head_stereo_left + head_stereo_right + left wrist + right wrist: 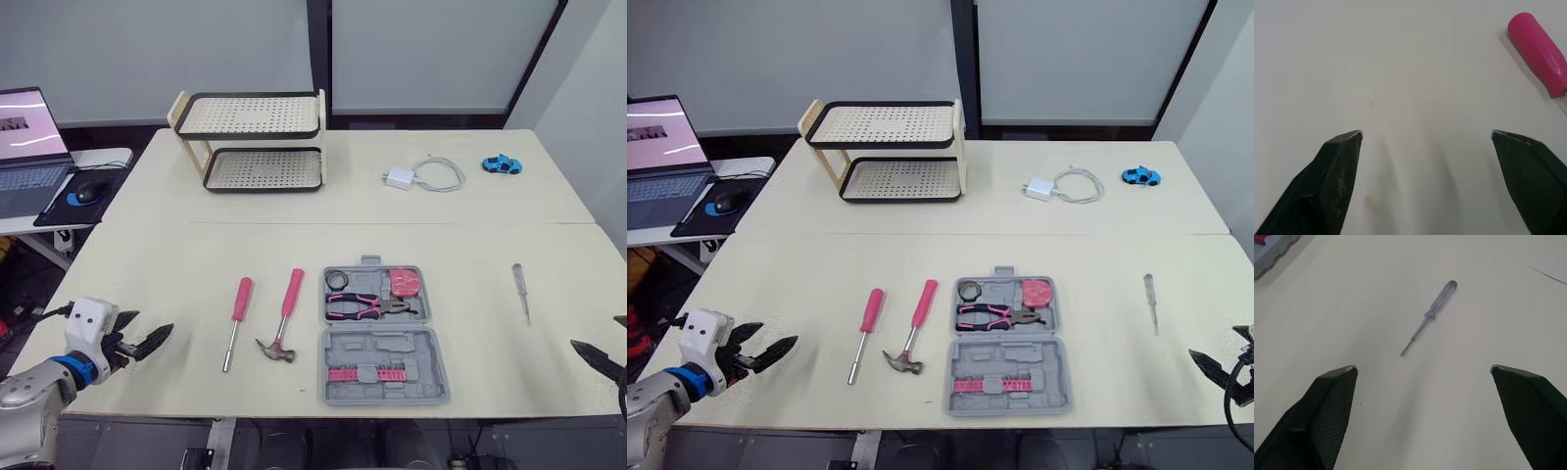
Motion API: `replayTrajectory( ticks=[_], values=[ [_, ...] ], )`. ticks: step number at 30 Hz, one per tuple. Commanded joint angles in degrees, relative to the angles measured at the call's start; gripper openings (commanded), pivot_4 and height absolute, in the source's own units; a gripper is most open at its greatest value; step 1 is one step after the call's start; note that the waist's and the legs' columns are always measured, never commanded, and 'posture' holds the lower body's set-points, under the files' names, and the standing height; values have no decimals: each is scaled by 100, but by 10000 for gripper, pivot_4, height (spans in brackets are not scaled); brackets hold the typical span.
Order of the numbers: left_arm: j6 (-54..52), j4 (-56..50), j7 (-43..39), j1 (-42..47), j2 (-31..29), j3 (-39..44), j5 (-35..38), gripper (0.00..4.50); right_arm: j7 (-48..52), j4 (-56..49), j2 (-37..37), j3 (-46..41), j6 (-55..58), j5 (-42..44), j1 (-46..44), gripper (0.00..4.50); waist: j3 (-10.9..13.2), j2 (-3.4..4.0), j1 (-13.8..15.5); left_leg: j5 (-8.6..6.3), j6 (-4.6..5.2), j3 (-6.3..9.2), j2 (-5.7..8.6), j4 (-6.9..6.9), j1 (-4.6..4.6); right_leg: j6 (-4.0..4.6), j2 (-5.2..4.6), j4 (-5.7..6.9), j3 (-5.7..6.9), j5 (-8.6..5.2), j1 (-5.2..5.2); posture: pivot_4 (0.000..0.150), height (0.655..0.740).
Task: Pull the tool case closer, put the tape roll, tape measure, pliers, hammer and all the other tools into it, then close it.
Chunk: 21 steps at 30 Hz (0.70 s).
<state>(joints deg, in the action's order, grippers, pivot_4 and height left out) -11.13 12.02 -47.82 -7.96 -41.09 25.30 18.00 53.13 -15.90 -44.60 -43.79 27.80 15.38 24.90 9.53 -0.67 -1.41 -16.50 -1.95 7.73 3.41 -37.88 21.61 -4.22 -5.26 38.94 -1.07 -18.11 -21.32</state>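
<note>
Left eye view: the hammer [285,313] lies near-to-far, head toward the robot.

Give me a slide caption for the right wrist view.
Open right gripper hovers above the cream table with a clear-handled screwdriver lying ahead and a corner of the grey tool case nearby.

left gripper [147,330] low on left side, pointing forward, fingers spread wide, nothing held. right gripper [1424,367] low at far right, same deal, spread wide, empty.
</note>
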Motion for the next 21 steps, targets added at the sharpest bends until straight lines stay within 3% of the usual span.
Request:
replayTrajectory(
  ticks=[1, 12, 21],
  values=[
    [-60, -332, 98, -67, -3, 212, 187, 44818, -45, 11, -107, -79, -125, 83, -44, 45000, 0, 0, 0, 0, 0, 0, 0, 0, 0, 0, 0, 0, 0, 0, 0, 1500, 7400],
    [-400, -893, -308, -316, -321, 247, 527, 44818, 67, -6, -211, -21, -98, 180, -68, 45000, -1, 2, -9, 0, 0, 0, -2, 1, 0, 0, 1, 0, 1, 0, 0, 1500, 7400],
    [-858, -1622, -313, -631, -251, 174, 729, 44818, 106, 82, -451, 79, -121, 271, -303, 45000, -1, 2, -11, 0, 0, -3, -2, 1, 0, 0, 1, -1, -2, 0, 0, 1500, 7400]
  ],
)
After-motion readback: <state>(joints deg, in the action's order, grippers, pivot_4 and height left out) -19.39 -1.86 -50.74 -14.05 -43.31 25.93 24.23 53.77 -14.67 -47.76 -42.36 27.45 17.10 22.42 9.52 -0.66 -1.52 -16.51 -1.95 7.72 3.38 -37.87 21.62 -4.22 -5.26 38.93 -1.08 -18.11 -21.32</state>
